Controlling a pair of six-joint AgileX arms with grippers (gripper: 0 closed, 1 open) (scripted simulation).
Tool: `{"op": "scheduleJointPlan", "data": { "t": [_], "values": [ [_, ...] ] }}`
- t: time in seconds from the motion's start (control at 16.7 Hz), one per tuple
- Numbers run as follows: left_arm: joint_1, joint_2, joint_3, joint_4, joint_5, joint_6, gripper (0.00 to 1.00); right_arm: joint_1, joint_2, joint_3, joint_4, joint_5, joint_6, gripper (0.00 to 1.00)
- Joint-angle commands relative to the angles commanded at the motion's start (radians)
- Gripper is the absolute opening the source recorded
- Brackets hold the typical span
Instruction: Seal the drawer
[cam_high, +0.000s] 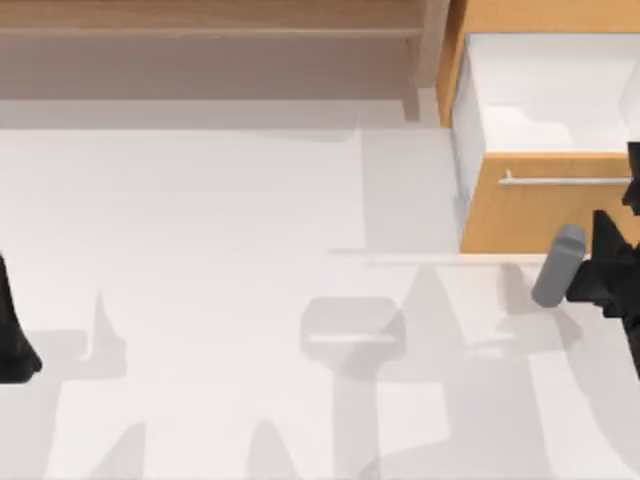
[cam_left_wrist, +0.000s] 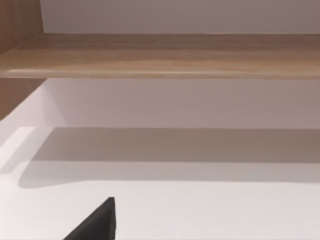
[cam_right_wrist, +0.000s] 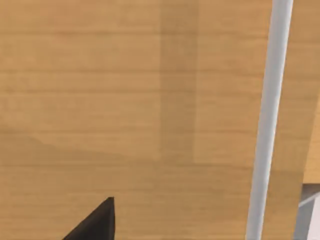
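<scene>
Drawer (cam_high: 545, 205), upper right of top view, stands open w/ right gripper (cam_high: 612, 268) just below its front, grip state unclear: push off-centre and you jam it.

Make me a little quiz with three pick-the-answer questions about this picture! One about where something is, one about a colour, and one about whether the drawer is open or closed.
1. Where is the drawer on the table in the top view?
A. far right corner
B. near left corner
C. middle

2. What colour is the drawer's front panel?
A. blue
B. orange-tan
C. black

3. What state is the drawer in?
A. pushed fully shut
B. pulled out, open
C. taken out and lying upside down

Answers:
1. A: it sits at the top view's upper right, beside the wooden shelf.
2. B: the right wrist view shows orange-tan wood grain behind the silver bar handle.
3. B: its white inner walls show from above behind the front panel, with the right arm just in front of it.
</scene>
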Motion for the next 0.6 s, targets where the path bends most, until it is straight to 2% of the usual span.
{"op": "scheduleJointPlan", "data": {
  "t": [0.36,0.6],
  "values": [
    [0.0,0.0,0.0,0.0,0.0,0.0,1.0,-0.013,0.006,0.035,-0.029,-0.013,0.0,1.0],
    [0.0,0.0,0.0,0.0,0.0,0.0,1.0,-0.013,0.006,0.035,-0.029,-0.013,0.0,0.7]
  ]
}}
